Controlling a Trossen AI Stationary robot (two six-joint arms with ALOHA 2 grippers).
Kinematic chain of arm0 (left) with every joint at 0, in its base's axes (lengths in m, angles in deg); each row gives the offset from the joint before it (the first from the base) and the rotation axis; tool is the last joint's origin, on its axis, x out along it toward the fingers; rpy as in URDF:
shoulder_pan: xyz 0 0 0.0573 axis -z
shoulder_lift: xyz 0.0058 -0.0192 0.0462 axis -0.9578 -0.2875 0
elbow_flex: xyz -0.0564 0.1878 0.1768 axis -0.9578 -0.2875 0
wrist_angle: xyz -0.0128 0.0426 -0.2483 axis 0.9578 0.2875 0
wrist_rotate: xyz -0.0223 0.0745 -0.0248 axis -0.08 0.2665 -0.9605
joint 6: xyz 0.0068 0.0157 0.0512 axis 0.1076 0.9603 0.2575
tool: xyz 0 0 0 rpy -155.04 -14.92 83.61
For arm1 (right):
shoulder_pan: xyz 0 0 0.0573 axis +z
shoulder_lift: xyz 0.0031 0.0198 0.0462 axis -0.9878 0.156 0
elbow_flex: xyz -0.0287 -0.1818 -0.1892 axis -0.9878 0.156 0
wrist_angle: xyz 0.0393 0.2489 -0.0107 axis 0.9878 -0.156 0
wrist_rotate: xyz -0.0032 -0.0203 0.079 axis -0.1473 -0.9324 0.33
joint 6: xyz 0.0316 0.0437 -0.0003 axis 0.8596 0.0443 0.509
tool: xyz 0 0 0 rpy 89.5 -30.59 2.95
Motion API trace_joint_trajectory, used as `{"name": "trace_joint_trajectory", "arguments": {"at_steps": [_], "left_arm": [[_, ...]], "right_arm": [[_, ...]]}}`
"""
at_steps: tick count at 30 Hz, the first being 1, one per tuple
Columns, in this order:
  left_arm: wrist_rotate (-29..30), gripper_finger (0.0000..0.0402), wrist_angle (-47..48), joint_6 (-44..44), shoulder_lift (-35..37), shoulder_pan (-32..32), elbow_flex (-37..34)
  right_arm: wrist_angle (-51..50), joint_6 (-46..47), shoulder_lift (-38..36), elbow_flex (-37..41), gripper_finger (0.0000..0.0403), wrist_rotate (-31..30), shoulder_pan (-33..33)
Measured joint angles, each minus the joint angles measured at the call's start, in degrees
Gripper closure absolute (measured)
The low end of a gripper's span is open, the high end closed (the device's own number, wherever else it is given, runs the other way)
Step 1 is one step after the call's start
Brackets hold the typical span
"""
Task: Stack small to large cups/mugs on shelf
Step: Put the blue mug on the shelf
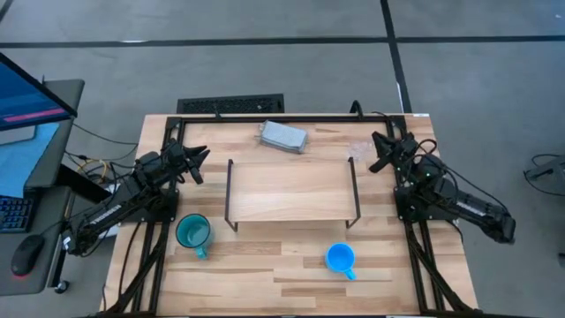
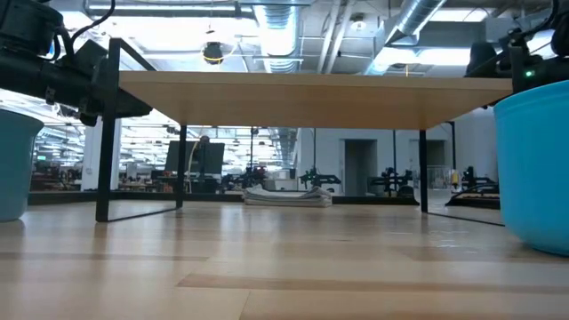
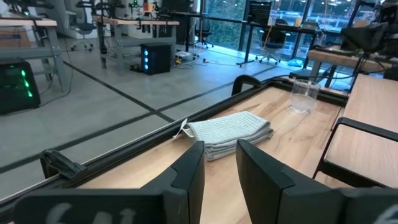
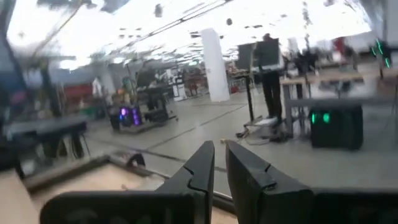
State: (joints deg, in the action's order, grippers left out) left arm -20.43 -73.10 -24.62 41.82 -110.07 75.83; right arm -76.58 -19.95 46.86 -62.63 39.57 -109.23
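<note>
The light-wood shelf (image 1: 291, 190) stands on its thin dark legs in the middle of the table. The teal mug (image 1: 193, 232) stands upright on the table near the shelf's near left corner. The blue mug (image 1: 341, 258) stands upright near the front, right of centre. The clear cup (image 1: 360, 148) stands beyond the shelf's far right corner, and also shows in the left wrist view (image 3: 305, 95). My left gripper (image 1: 199, 163) hovers left of the shelf, a little open and empty. My right gripper (image 1: 381, 150) hovers just right of the clear cup, its fingers almost together and empty.
A folded grey cloth (image 1: 282, 136) lies at the table's far edge behind the shelf. A black frame rail (image 1: 291, 117) runs along the far edge. There is bare tabletop (image 1: 265, 265) between the two mugs at the front. A desk with a monitor (image 1: 26, 97) stands left of the table.
</note>
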Motion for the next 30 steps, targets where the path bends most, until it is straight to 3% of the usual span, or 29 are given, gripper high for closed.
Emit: {"name": "trace_joint_trajectory", "arguments": {"at_steps": [3,8,18,30], "left_arm": [[0.0,0.0319,0.0,0.7,0.0,0.0,0.0],[-2.2,0.0319,-0.1,0.8,0.0,0.0,0.0],[-4.1,0.0319,-0.1,0.8,0.0,0.0,0.0],[-4.1,0.0319,0.0,3.2,0.0,0.0,0.0]], "right_arm": [[0.0,-6.3,0.1,0.0,0.034,3.1,1.2],[-1.1,-6.6,0.2,0.0,0.034,6.4,3.1],[-0.9,-6.7,0.2,0.0,0.034,6.0,3.1],[3.5,-6.6,0.1,0.0,0.034,5.7,-6.9]]}}
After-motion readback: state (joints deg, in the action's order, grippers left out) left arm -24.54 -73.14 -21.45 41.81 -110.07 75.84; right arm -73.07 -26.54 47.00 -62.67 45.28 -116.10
